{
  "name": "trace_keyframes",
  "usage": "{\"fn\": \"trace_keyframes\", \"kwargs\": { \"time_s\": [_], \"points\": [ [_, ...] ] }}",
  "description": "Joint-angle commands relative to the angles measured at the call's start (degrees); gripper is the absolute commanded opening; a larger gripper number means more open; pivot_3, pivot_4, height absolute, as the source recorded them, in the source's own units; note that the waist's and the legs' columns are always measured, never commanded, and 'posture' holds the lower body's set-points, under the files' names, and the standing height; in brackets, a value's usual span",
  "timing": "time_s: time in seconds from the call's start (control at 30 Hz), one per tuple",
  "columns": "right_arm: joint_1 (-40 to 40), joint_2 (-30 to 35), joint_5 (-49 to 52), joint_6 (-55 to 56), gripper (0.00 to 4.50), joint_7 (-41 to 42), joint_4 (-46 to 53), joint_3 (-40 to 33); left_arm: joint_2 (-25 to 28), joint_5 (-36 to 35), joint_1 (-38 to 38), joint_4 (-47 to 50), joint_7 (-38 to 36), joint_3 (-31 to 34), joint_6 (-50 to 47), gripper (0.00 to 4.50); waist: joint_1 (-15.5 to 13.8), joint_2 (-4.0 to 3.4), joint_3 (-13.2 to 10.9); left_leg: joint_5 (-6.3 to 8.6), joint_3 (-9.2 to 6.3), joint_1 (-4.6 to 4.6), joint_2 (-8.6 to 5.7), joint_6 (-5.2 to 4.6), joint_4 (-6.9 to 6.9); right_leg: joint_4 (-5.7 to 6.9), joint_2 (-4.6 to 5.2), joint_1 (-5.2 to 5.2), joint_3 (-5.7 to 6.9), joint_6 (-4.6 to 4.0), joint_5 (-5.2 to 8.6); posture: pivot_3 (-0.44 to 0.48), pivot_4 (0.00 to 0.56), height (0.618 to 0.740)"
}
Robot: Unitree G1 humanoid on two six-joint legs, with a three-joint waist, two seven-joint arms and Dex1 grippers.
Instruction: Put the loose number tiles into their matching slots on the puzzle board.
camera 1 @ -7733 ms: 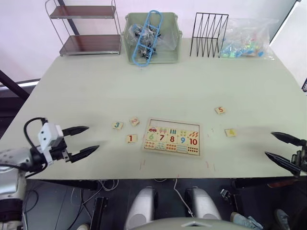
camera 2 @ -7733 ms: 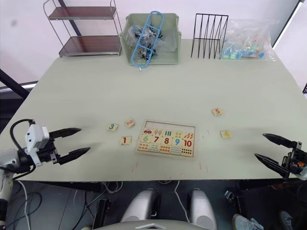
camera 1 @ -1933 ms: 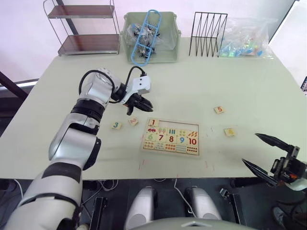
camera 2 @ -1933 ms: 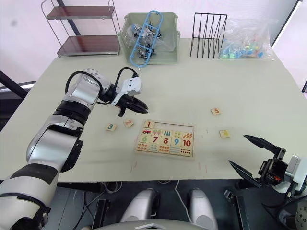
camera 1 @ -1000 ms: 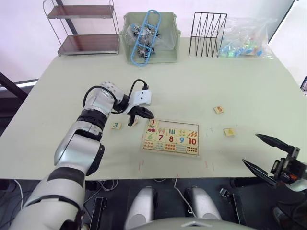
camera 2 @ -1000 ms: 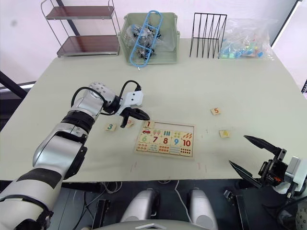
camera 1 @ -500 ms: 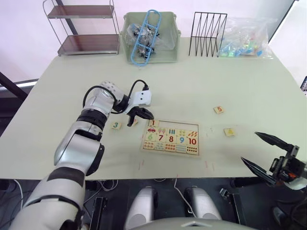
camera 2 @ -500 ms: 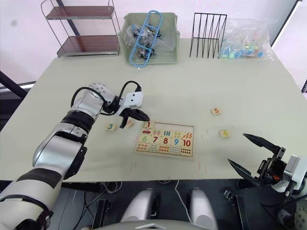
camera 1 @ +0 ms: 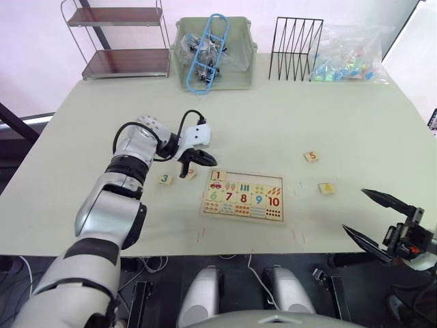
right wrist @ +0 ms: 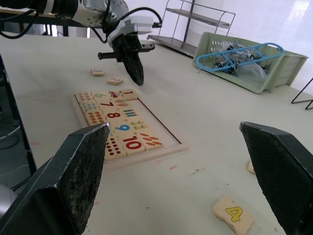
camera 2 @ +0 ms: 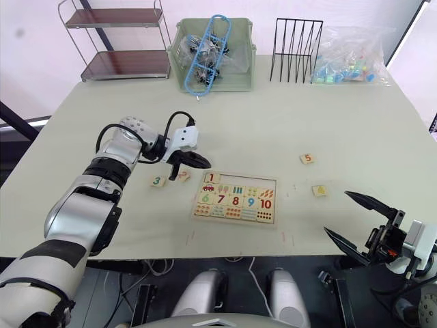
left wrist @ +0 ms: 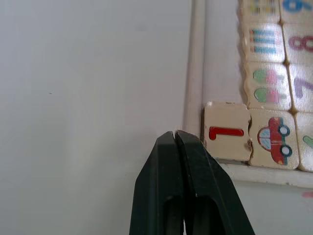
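1. Two hands are in play: the left hand (camera 1: pixel 199 161) hangs over the surface (camera 1: pixel 273 109) just off the far-left corner of the board (camera 1: pixel 244 195), its fingers (left wrist: pixel 181 191) pressed together and holding nothing.
2. The right hand (camera 1: pixel 379 220) sits at the near right edge of the surface, well apart from the board, with its fingers spread wide and empty.
3. Tile 1 (camera 1: pixel 218 175) lies in the leftmost slot of the board's far row, touching the car picture beside it; in the left wrist view it sits slightly askew against the rim.
4. The other slots (camera 1: pixel 256 180) of that far row to the right of tile 1 look unfilled.
5. Tile 2 (camera 1: pixel 191 173) lies on the surface just left of the board, right beneath the left hand.
6. Tile 3 (camera 1: pixel 165 179) lies a little further left, near tile 2 but not touching it.
7. Tile 5 (camera 1: pixel 311 156) lies on the right, beyond the board's far-right corner.
8. Tile 4 (camera 1: pixel 327 188) lies nearer than tile 5, right of the board, between it and the right hand.
9. A green bin (camera 1: pixel 216 53), a wire rack (camera 1: pixel 295 39), a shelf (camera 1: pixel 123 41) and a bag (camera 1: pixel 350 51) line the far edge.
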State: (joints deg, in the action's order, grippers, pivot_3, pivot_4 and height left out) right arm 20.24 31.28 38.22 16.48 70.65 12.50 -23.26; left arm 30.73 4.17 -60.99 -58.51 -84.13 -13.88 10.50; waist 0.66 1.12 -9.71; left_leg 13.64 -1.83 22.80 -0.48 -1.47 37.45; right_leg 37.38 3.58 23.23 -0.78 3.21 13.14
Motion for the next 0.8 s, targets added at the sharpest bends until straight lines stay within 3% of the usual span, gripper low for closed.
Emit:
{"fn": "trace_keyframes", "kwargs": {
  "time_s": [0.03,0.5,0.6,0.7,0.73,0.8],
  "points": [
    [-0.28,-0.04,0.35,0.63,4.5,0.09,0.44,-0.26,1.74,-4.04,0.23,4.41,-0.94,4.07,-2.5,0.07,0.06,0.0,0.0,0.0,-0.01,0.0,0.01,0.0,0.0,0.0,0.0,0.0,0.0,0.0,0.0,0.0,0.15,0.74],
    [-4.62,1.81,-0.48,-2.59,4.5,-0.43,-6.62,-0.31,9.07,-19.26,19.67,32.88,8.96,20.65,-21.71,0.07,0.23,-0.01,0.0,0.0,-0.03,-0.07,0.17,0.0,0.03,0.15,0.04,0.02,-0.06,-0.01,0.0,0.0,0.15,0.74],
    [-5.54,2.24,-1.73,-3.26,4.5,-1.45,-7.98,-0.12,10.9,-22.43,25.22,39.65,11.44,24.12,-25.71,0.89,0.21,-0.01,0.01,0.0,-0.02,-0.14,0.21,0.01,0.02,0.23,0.03,0.03,-0.1,-0.03,0.01,0.0,0.15,0.74],
    [-5.39,2.9,-3.1,-3.94,4.5,-2.09,-9.14,-0.24,12.44,-25.82,31.99,45.88,13.31,28.15,-28.32,2.39,0.06,-0.02,0.01,0.0,-0.03,-0.13,0.23,0.01,0.02,0.23,0.04,0.04,-0.09,-0.03,0.01,0.0,0.15,0.74],
    [-5.26,2.99,-3.09,-4.09,4.5,-1.98,-9.44,-0.41,12.67,-27.09,34.09,47.77,13.73,29.44,-29.22,2.7,0.0,-0.02,0.01,0.0,-0.01,-0.13,0.23,0.01,0.02,0.24,0.06,0.04,-0.1,-0.03,0.01,0.0,0.15,0.74],
    [-4.91,3.16,-3.1,-3.91,4.5,-1.52,-10.11,-0.86,13.14,-28.42,38.32,51.21,15.41,31.48,-30.47,3.9,-0.06,-0.02,0.01,0.0,-0.02,-0.13,0.23,0.01,0.02,0.23,0.09,0.03,-0.09,-0.03,0.01,0.0,0.15,0.74]
  ]
}}
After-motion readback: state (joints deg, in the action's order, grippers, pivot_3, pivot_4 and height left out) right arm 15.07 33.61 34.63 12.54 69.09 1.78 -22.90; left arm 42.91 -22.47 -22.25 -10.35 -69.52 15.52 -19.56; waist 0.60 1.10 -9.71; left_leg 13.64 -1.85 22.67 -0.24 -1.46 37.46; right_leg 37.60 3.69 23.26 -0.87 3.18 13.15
